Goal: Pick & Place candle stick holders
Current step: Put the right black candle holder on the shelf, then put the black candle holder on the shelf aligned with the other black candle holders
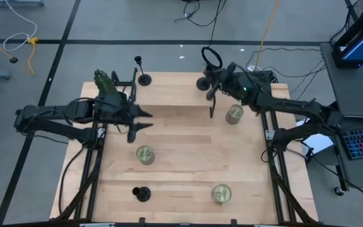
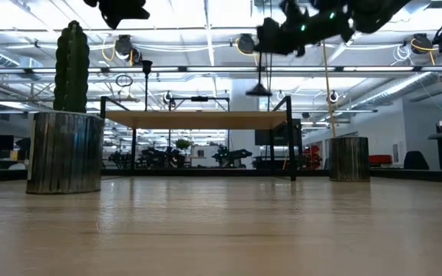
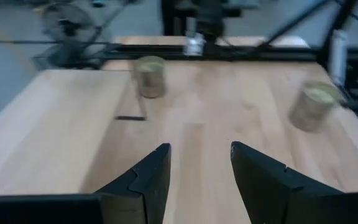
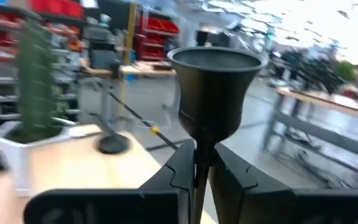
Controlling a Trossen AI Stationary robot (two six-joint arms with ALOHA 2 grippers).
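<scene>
Item: black metal candle stick holder (image 4: 214, 81) with slim stem and small cup, pinched at the stem by the right gripper (image 4: 201, 171), aloft near the table's far edge. Left gripper (image 3: 199, 174) moving, fingers apart, by the left edge. Advice: keep the stem upright, lower gently onto bare wood.

— What's the table (image 1: 181, 151) surface like from where I sit?
— Pale wood, smooth, with visible plank seams and a slight sheen in the low view.

— And the candle stick holder (image 4: 213, 93) I've got in the right gripper (image 4: 199, 171)?
— Black, smooth, a soft satin gloss on the cup; I'd guess metal, though the wrist view is too blurred to be sure. The fingers (image 4: 173, 177) look like matt black plastic.

— The jars (image 1: 145, 154)?
— Greenish-gold, dull metallic, faintly ribbed sides.
</scene>
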